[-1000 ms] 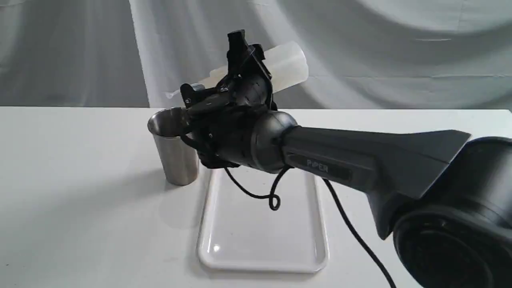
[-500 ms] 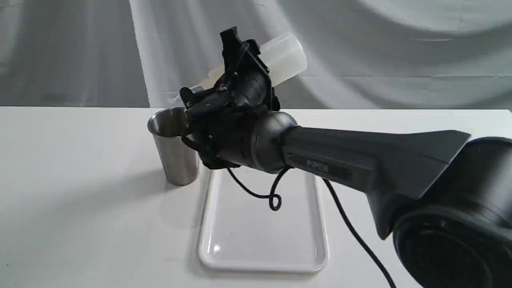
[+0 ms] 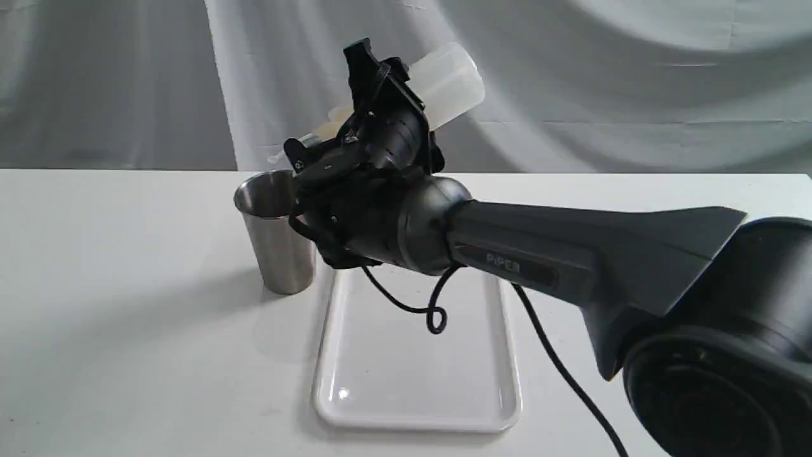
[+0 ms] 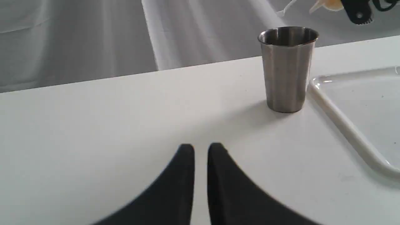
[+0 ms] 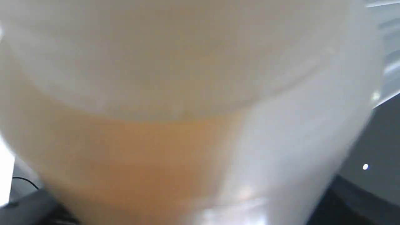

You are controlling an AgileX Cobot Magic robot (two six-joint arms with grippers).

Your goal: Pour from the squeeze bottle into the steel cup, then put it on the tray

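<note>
My right gripper (image 3: 380, 108) is shut on the squeeze bottle (image 3: 447, 82), a whitish translucent cylinder tipped down to the left. Its nozzle points over the rim of the steel cup (image 3: 276, 231). That cup stands upright on the table just left of the white tray (image 3: 415, 368). Filling the right wrist view, the squeeze bottle (image 5: 187, 109) shows amber liquid inside. In the left wrist view the steel cup (image 4: 287, 68) stands beside the tray (image 4: 350, 125). My left gripper (image 4: 201, 150) rests low over the table, short of the cup, its fingers nearly together with nothing between them.
A black cable (image 3: 419, 304) loops down from the right wrist above the tray's far end. The right arm (image 3: 590, 254) stretches in from the right over the tray. Grey cloth (image 3: 634, 82) hangs behind the white table (image 3: 127, 304).
The bottle has tilted further, its base rising and its nozzle dipping toward the cup. The cup, the tray and the left gripper have not moved.
</note>
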